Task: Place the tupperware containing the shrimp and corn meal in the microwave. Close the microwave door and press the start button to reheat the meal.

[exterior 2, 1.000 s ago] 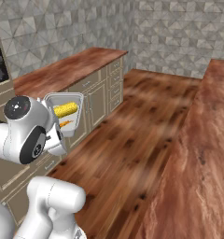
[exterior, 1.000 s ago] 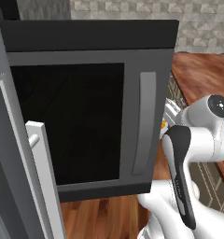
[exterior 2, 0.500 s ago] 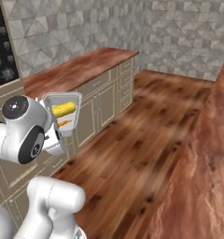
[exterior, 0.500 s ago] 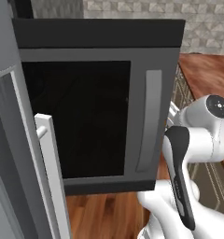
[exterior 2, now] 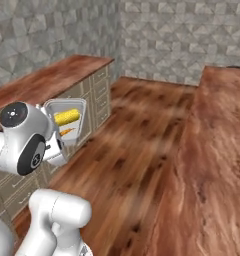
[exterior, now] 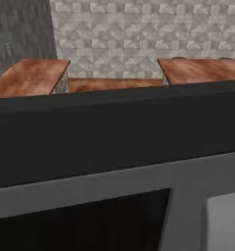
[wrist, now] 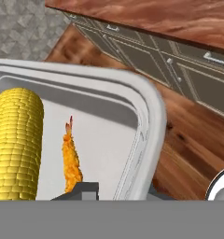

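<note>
Before microwave door [exterior: 114, 196], held tupperware [exterior 2: 67, 122]

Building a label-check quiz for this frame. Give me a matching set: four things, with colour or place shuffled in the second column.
Things:
1. corn cob
2. shrimp
3. tupperware
4. microwave door

Descriptions:
A. grey frame around black glass, close up in the left base view
B. small and orange, lying beside the yellow piece
C. clear greyish plastic with a rim, carried above the wood floor
D. bright yellow, inside the container

Pairs: 1-D, 2-B, 3-C, 4-A
</note>
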{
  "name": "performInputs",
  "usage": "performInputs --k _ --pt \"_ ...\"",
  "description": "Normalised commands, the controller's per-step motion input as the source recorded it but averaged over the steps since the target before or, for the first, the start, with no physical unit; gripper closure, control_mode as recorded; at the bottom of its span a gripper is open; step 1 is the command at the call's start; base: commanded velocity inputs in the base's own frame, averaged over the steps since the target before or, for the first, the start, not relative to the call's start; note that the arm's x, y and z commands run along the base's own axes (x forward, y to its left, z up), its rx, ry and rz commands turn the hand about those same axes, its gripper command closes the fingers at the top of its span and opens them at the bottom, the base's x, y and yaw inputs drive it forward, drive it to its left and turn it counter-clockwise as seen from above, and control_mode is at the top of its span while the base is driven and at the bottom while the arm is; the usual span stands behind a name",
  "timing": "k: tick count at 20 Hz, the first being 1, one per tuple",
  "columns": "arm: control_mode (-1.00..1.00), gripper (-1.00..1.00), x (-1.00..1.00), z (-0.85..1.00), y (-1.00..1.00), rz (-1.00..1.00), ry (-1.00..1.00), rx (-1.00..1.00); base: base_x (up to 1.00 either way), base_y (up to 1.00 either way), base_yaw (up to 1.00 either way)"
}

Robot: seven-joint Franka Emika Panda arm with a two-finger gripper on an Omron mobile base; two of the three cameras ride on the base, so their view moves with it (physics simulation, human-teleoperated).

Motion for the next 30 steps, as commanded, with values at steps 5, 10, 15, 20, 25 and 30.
performInputs --k 5,10,15,20,25,30 --pt "1.00 1.00 0.00 0.00 0.00 0.00 0.00 0.00 0.97 -0.15 0.45" --pt "1.00 1.00 0.00 0.00 0.00 0.00 0.00 0.00 0.71 -0.12 0.83" --pt "1.00 1.00 0.00 0.00 0.00 0.00 0.00 0.00 0.69 -0.11 0.83" --pt "1.00 1.00 0.00 0.00 0.00 0.00 0.00 0.00 0.57 -0.13 0.85" --pt "1.00 1.00 0.00 0.00 0.00 0.00 0.00 0.00 0.43 -0.10 0.88" --pt "1.00 1.00 0.00 0.00 0.00 0.00 0.00 0.00 0.05 0.00 0.91"
